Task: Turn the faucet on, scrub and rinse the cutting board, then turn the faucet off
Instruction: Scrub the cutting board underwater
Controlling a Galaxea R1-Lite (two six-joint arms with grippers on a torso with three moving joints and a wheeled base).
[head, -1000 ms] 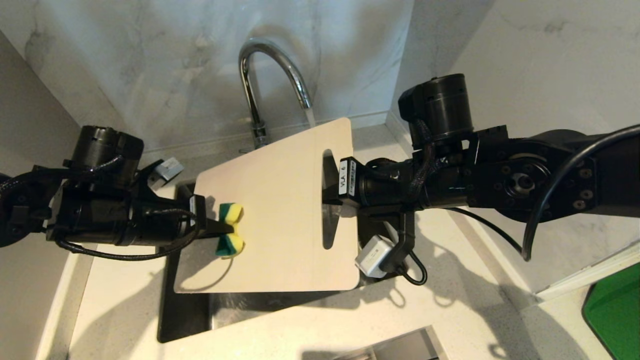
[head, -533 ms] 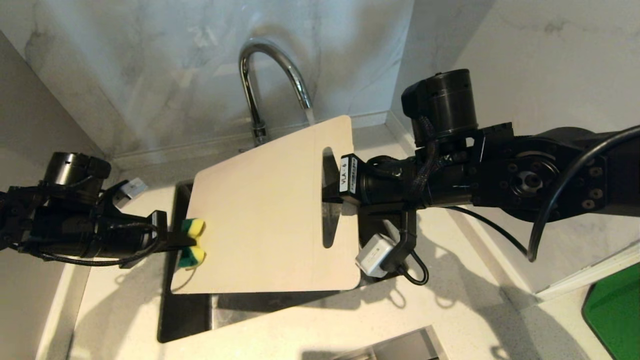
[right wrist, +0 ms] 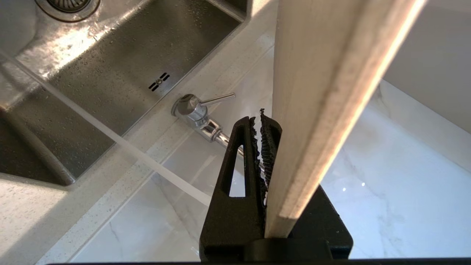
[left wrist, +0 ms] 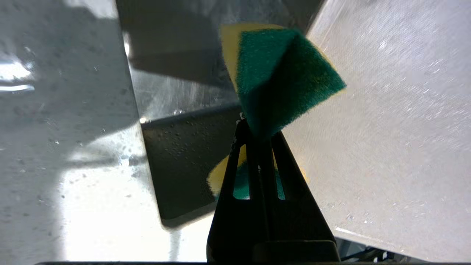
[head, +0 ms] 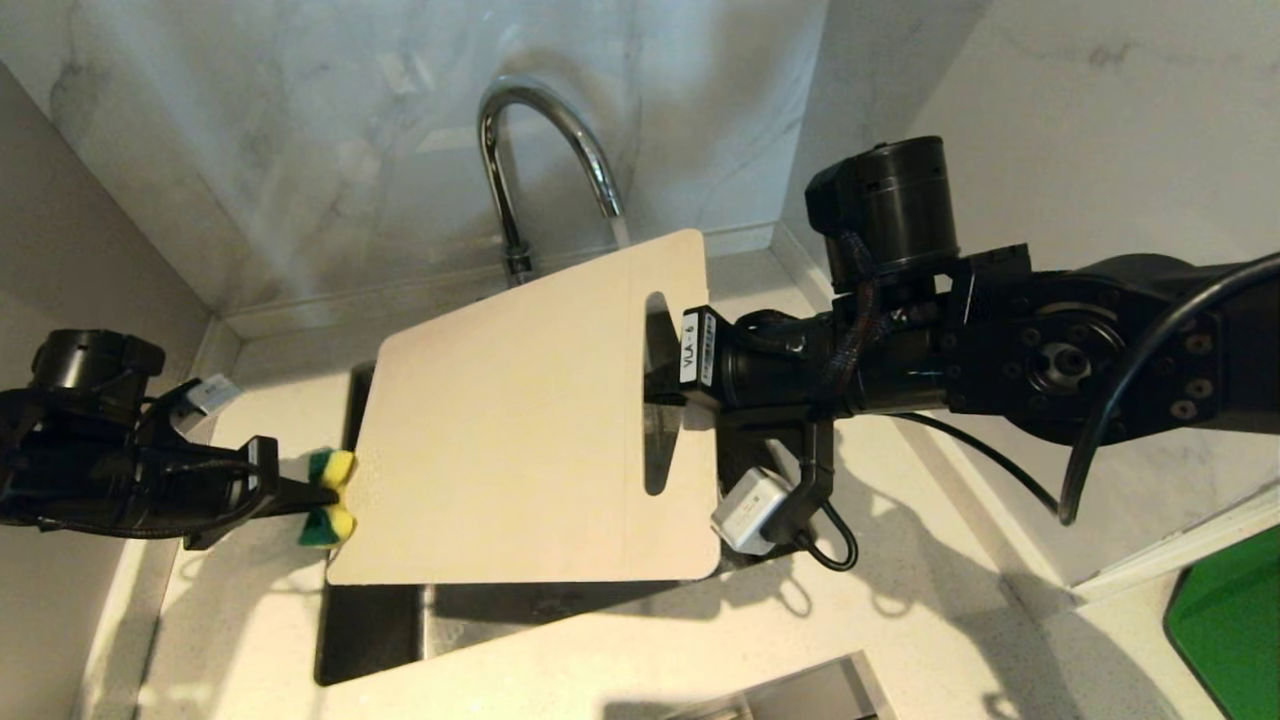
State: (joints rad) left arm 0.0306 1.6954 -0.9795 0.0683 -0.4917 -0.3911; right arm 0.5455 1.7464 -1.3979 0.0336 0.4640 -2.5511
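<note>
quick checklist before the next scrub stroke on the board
1. Right gripper clamped on cutting board: ok.
2. Left gripper shut on sponge: ok.
3. Board held over sink: ok.
4. Water running from faucet: ok, stream visible in right wrist view.
5. Sponge on the board face: not ok, it sits at the board's left edge.
6. Board scrubbed clean: cannot tell.
</note>
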